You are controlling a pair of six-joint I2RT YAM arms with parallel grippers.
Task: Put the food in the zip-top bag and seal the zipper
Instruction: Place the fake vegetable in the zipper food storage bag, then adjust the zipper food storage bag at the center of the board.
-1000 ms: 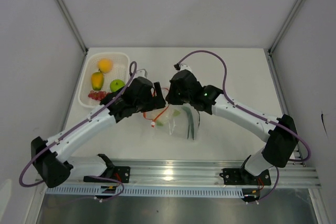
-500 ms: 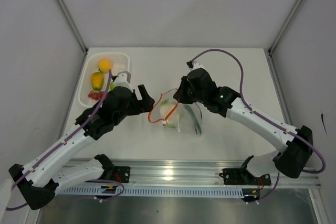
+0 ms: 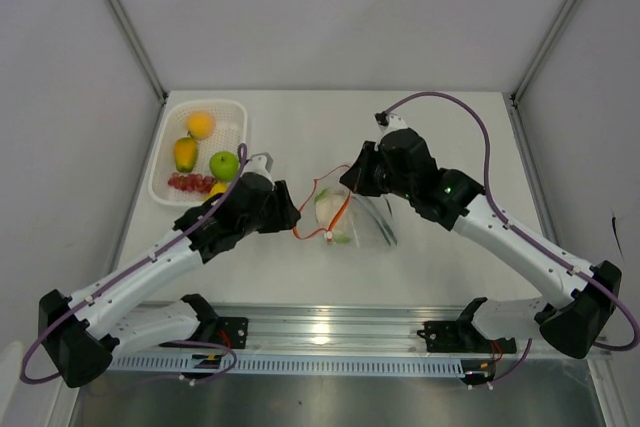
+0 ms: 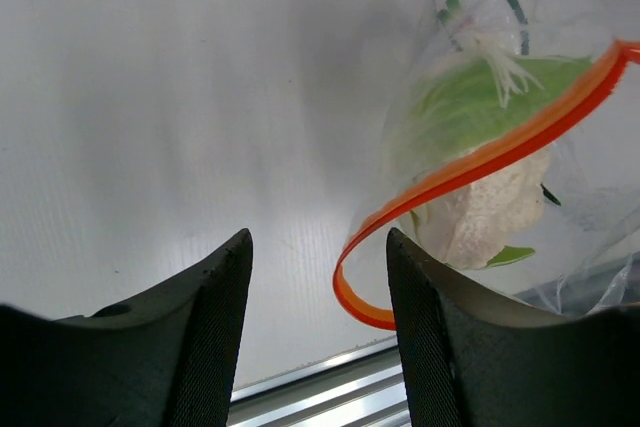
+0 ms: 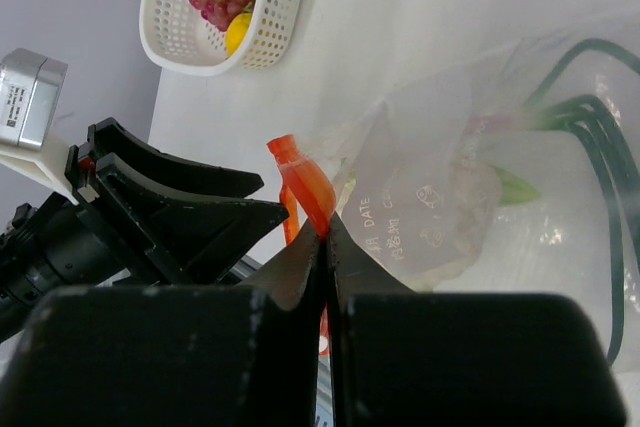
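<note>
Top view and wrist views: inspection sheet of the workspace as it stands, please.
Surface: white table, nothing spilled.
Job's things: bag mid-table, holding cauliflower and green stalks; zipper unsealed, in an open loop. Orange, apple and grapes lie in the basket.
Clutter: nothing seen.
Grippers: left gripper open, beside the zipper; right gripper pinching the zipper.
Cables: purple cable along each arm, off the bag.
Surroundings: white walls; metal rail at near edge.
</note>
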